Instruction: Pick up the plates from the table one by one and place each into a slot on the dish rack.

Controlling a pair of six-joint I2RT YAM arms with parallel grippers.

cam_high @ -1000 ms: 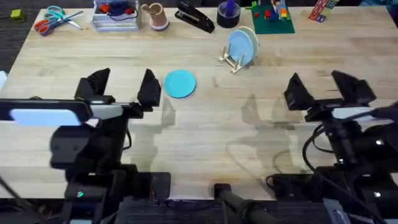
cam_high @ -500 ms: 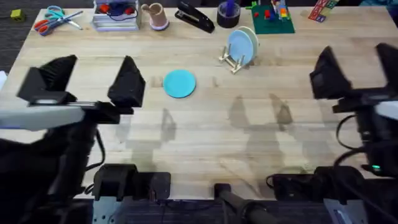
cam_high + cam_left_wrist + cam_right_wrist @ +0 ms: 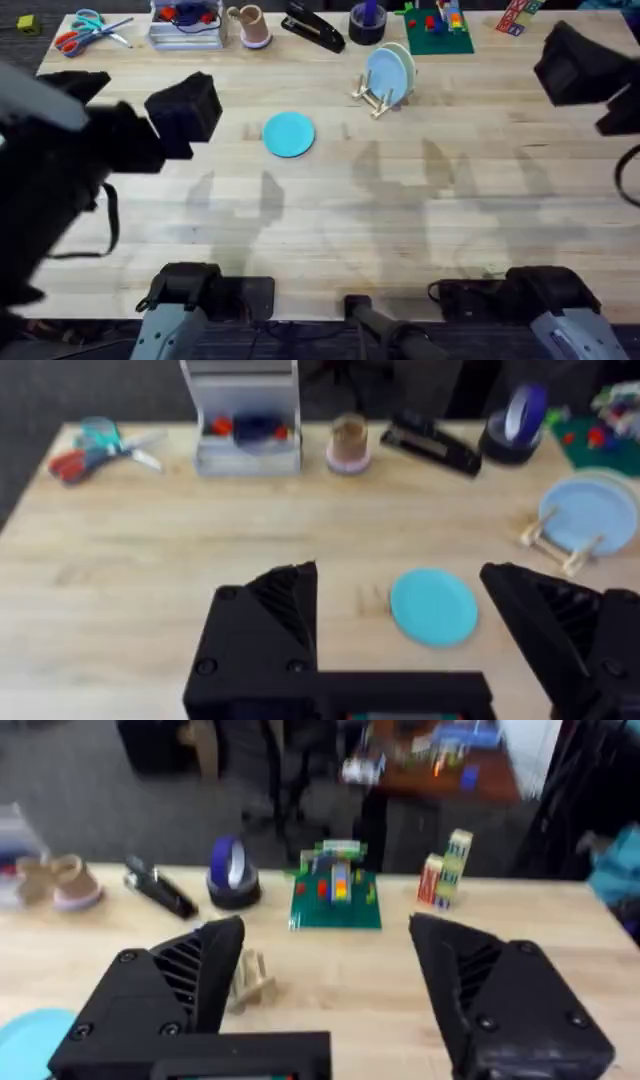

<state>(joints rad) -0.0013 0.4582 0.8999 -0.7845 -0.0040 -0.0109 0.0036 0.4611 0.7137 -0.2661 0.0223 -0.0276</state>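
Overhead: my left end effector (image 3: 140, 115) rises large and dark at the left, fingers spread, holding nothing. My right end effector (image 3: 585, 75) sits at the right edge, cut off by the frame; whether it is open I cannot tell here. The turquoise plate (image 3: 290, 133) lies flat on the table (image 3: 330, 240), between the two arms. The dish rack (image 3: 375, 98) stands farther back, with the light-blue plate (image 3: 388, 72) upright in it and the edge of a cream plate just behind it. Along the far edge: scissors (image 3: 88, 30), clear tray (image 3: 186, 24), stapler (image 3: 313, 28), tape roll (image 3: 366, 24), green brick board (image 3: 438, 28).

Left wrist view: my left end effector (image 3: 455, 630) is open and empty, the turquoise plate (image 3: 433, 606) lying between its fingers (image 3: 270, 630), below them on the table. The dish rack (image 3: 560, 545) with the light-blue plate (image 3: 588, 512) stands beyond.

Right wrist view: my right end effector (image 3: 325, 990) is open and empty. The dish rack (image 3: 250, 982) stands just past the left finger; the tape roll (image 3: 232, 872) and brick board (image 3: 338, 888) lie behind.
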